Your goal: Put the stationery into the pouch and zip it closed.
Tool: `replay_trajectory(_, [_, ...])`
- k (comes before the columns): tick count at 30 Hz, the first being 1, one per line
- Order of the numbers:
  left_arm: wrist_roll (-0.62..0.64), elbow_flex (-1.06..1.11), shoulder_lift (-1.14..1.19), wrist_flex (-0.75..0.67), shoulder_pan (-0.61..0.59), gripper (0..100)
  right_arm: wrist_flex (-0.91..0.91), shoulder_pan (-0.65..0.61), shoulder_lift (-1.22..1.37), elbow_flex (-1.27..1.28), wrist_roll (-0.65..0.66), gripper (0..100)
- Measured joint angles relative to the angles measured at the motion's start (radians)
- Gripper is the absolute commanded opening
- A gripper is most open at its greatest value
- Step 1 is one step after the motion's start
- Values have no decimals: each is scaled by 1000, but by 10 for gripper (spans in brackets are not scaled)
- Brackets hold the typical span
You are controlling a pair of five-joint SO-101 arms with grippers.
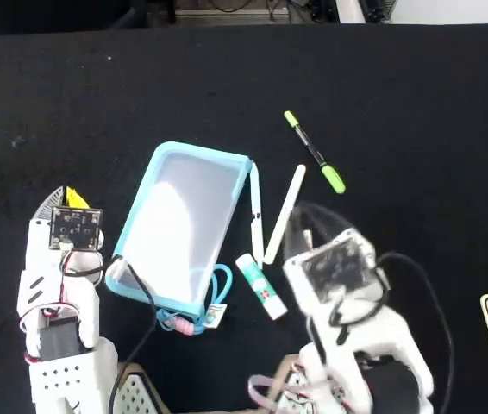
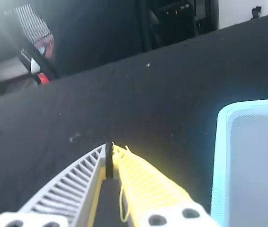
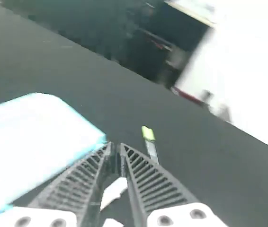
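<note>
Stationery lay loose at three o'clock of the limp blue pouch point(image 1: 179, 228): highlighter point(image 1: 315, 153), two pale pens point(image 1: 284, 214) and glue stick point(image 1: 259, 286), all light, rigid, likely slick, best pinched mid-barrel; left gripper point(image 2: 109, 147) and right gripper point(image 3: 115, 149) were clenched on nothing.

The pouch point(image 1: 179, 228) is a flat rectangle with a light blue border and a pale, sort of see-through front. It's lying flat around the middle of the table, skewed a bit. There's a blue cord loop point(image 1: 225, 285) with a pink bit and a small tag coming off its front corner. A thin white-and-teal pen point(image 1: 256, 211) sits right along one long edge of the pouch. Just beside it is a longer cream-white stick point(image 1: 284, 212), angled so their front ends almost meet. A glue stick point(image 1: 260, 287), white with a green label, lies just in front of those two. The marker point(image 1: 315, 153), black body with lime green ends, is off on its own further back.
</note>
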Motion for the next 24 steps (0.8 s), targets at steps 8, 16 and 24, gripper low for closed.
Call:
replay_trajectory(8, [249, 0, 0, 100, -72, 40, -95, -374, 14, 181, 12, 77])
replay_trajectory(16, [298, 0, -2, 120, -212, 40, -242, -512, 290, 315, -95, 78])
replay_trajectory(24, [474, 0, -2, 107, -310, 40, -282, -760, 473, 313, -187, 81])
